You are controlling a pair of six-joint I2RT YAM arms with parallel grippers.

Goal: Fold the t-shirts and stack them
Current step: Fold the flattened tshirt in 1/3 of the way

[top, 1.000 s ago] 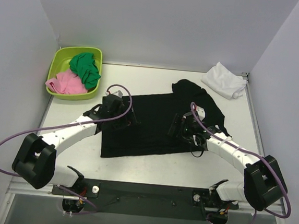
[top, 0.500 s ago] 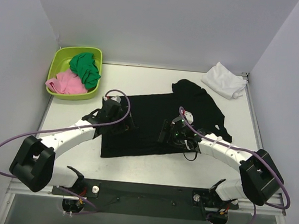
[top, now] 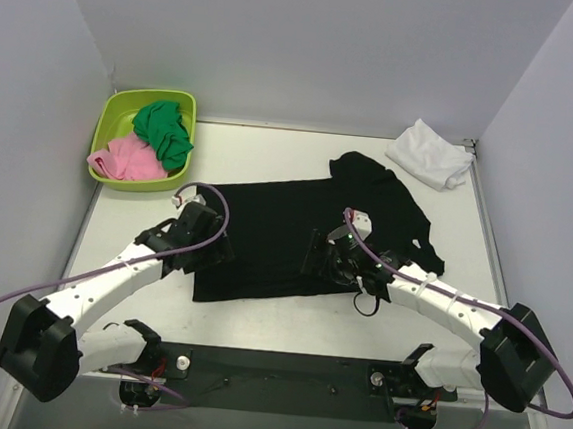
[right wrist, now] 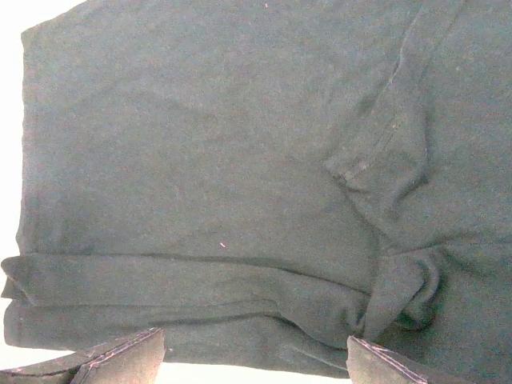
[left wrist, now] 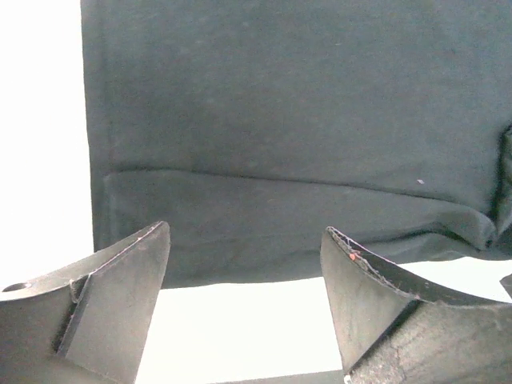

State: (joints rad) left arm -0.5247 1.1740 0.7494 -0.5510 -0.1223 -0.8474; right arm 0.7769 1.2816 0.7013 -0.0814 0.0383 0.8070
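Black t-shirt lies spread across the middle of the table, its near edge doubled over in a loose band. The white t-shirt sits folded at the far right corner, well apart. Both pincers hang low over the black cloth with jaws wide and nothing between them — the left gripper at the near left corner, the right gripper over the near edge, close to a folded-in sleeve. The likeliest trouble is a shallow pinch that takes only the top layer of the doubled band, letting it unroll as it lifts. The left fingers could also close on bare table beside the corner. Uneven lifting by the two arms would skew the fold — and the twisted sleeve, dragged along, would probably leave a lump inside it.
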